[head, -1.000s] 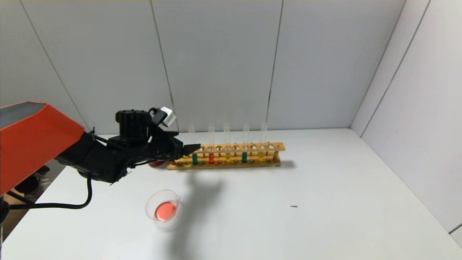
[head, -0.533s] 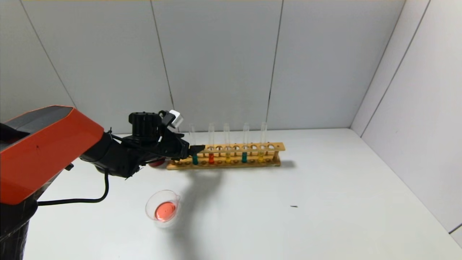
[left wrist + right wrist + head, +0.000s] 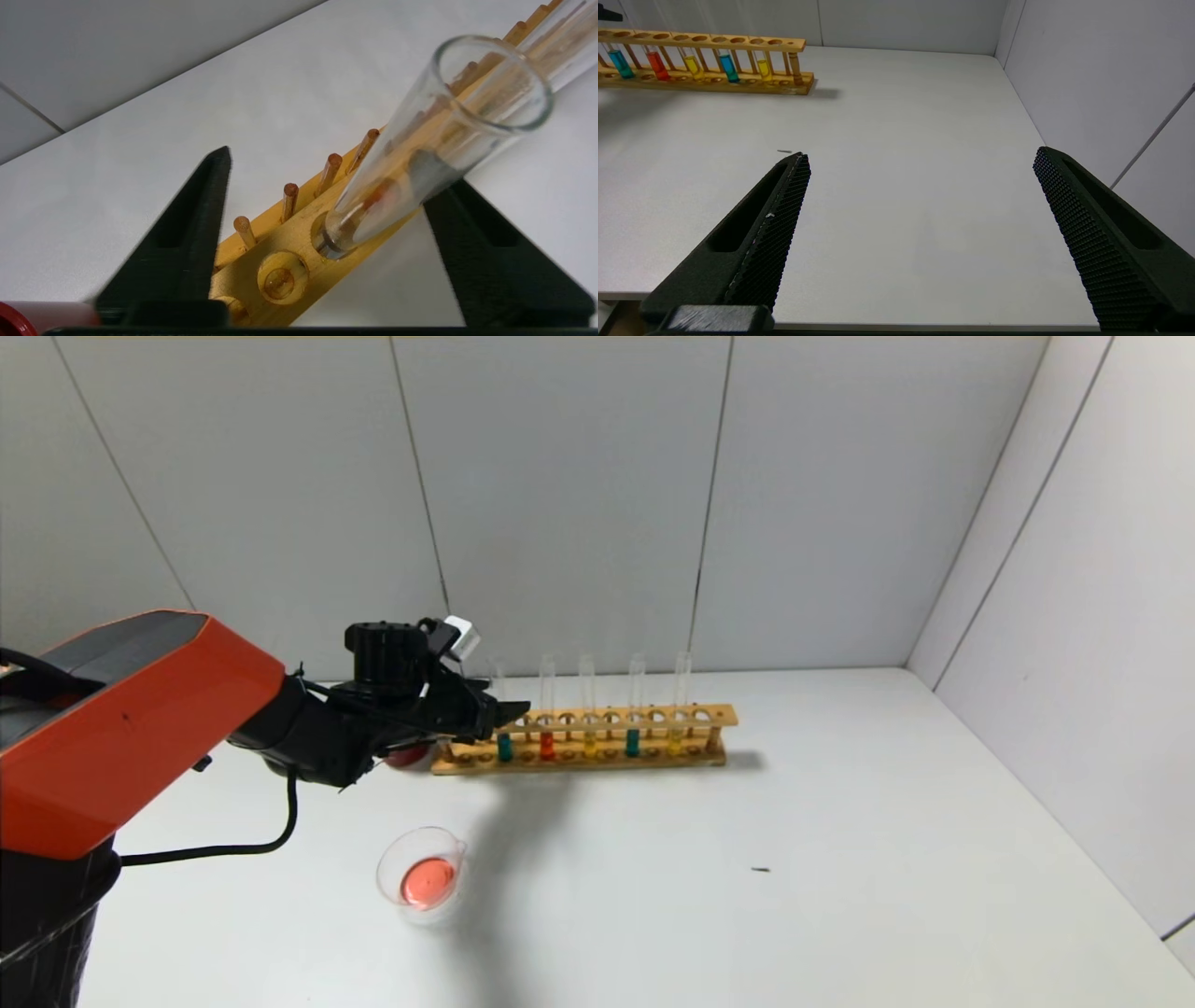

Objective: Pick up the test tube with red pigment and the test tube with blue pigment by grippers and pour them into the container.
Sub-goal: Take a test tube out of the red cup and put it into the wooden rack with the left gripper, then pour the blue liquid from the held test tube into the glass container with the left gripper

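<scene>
A wooden rack [image 3: 583, 719] holds several tubes. The test tube with red pigment [image 3: 546, 745] stands second from the left. A test tube with blue pigment [image 3: 504, 747] stands leftmost, and a second teal one [image 3: 632, 742] stands farther right. My left gripper [image 3: 509, 714] is open at the leftmost tube. In the left wrist view this tube [image 3: 420, 154] stands in its hole between the spread jaws of the left gripper [image 3: 336, 168], close to one finger [image 3: 472, 224]. The container [image 3: 420, 877] holds orange-red liquid. My right gripper [image 3: 920, 156] is open and empty over the table's front.
Two yellow-liquid tubes [image 3: 589, 744] [image 3: 674, 743] stand in the rack. A dark red cup [image 3: 406, 758] sits behind my left gripper, by the rack's left end. A small dark speck [image 3: 761, 870] lies on the white table. Grey walls close the back and right.
My left arm has reached farther towards the rack. Its fingertips have moved right and slightly down, from beside the rack's left end to the leftmost tube. The tubes and container have not moved.
</scene>
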Robot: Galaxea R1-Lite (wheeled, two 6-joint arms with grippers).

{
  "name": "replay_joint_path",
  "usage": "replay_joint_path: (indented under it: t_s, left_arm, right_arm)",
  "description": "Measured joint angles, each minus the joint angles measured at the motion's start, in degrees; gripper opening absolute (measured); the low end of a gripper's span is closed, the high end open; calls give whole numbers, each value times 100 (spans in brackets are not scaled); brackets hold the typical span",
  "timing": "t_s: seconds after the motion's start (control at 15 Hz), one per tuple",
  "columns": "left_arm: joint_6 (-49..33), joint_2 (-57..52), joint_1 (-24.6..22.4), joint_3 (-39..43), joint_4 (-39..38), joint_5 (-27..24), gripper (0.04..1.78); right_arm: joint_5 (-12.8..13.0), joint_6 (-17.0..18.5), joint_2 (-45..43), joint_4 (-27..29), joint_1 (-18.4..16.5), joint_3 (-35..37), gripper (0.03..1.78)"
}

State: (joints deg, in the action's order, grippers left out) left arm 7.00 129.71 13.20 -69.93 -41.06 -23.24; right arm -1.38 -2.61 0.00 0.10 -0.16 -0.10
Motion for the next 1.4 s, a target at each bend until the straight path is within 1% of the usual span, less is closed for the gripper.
replay_joint_path:
  t_s: [0.07, 0.27, 0.33, 0.4, 0.8, 1.0, 1.4]
  left_arm:
    - [-2, 12, 11, -28, 2, 2, 111]
    - [0, 28, 20, -61, 0, 0, 54]
    - [-2, 28, 27, -61, 0, -5, 41]
    - [0, 28, 35, -63, 0, 0, 34]
    - [-2, -85, 30, -122, 29, 11, 34]
    - [7, -380, 33, -226, 311, 20, 34]
    - [101, -1395, 29, -336, 929, -7, 34]
  right_arm:
    - [0, 0, 0, 0, 0, 0, 175]
    - [0, 0, 0, 0, -5, 0, 175]
    - [0, 0, 0, 0, -5, 0, 175]
    - [0, 0, 0, 0, -5, 0, 175]
    - [-2, 0, 0, 0, 0, 0, 175]
    - [1, 0, 0, 0, 0, 0, 175]
    - [0, 0, 0, -2, 0, 0, 175]
